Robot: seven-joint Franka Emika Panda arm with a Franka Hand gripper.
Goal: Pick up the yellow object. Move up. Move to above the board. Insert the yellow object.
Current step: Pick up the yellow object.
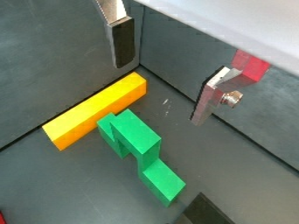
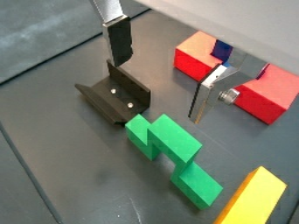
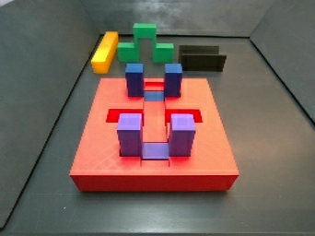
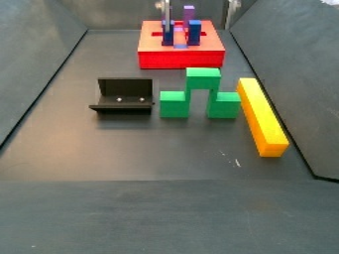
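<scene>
The yellow object is a long yellow-orange bar lying flat on the dark floor beside the wall. The board is a red slab with blue and purple upright blocks; its red edge also shows in both wrist views. My gripper hangs open above the floor, apart from the bar, with nothing between its silver fingers. In a side view its fingers just show at the top edge, over the board's end.
A green stepped block lies right beside the bar. The dark fixture stands on the floor on the block's other side. Grey walls enclose the floor.
</scene>
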